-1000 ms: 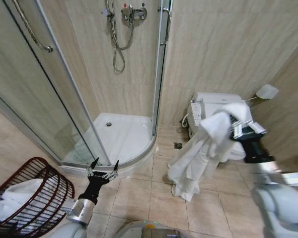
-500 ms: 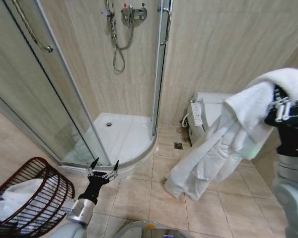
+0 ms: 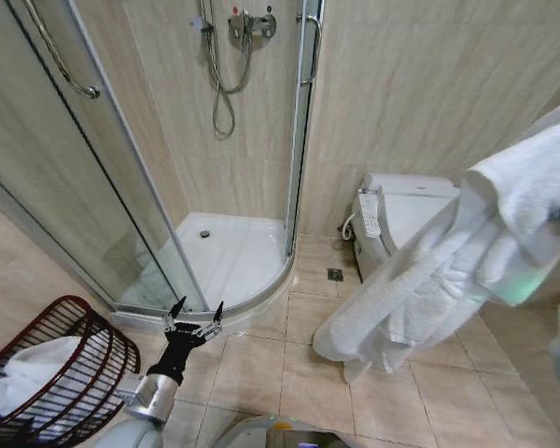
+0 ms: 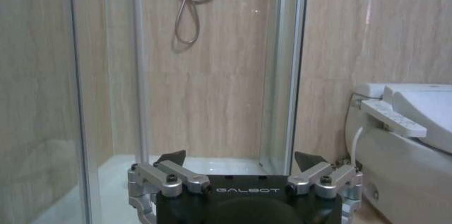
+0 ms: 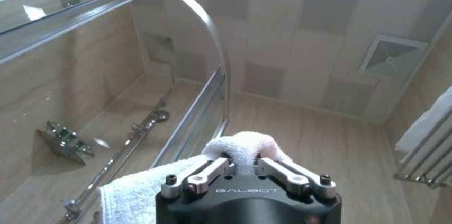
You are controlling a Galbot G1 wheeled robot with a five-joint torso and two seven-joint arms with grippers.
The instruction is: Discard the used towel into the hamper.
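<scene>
Nearest the robot, low in the head view, the left gripper [image 3: 194, 314] hangs with its fingers spread wide and nothing between them, pointing toward the shower. In the left wrist view the same gripper [image 4: 240, 159] shows its two dark fingertips well apart, with the shower glass and hose behind them.

Beside that gripper, on the side away from the toilet, stands the hamper [image 3: 84, 347], a dark reddish-brown wire basket on the floor tiles. Its near part is cut off by the picture's edge. A white bundle of cloth [image 3: 30, 371] lies inside it, seen through the wires.

On the other side of the left gripper, well apart from the hamper, the towel [image 3: 448, 271] hangs in the air in thick white folds, its lower end near the floor [image 3: 261, 373] but whether it touches the tiles is hard to tell. Its upper end runs off the picture, and it covers the arm that carries it. In the right wrist view the right gripper [image 5: 244, 167] is clamped on a fold of towel [image 5: 240, 147], which bulges up between the closed fingers.

Behind the towel the toilet [image 3: 401, 210] is partly hidden. Behind the hamper, the shower [image 3: 229, 243] stands in the corner, its glass door open.
</scene>
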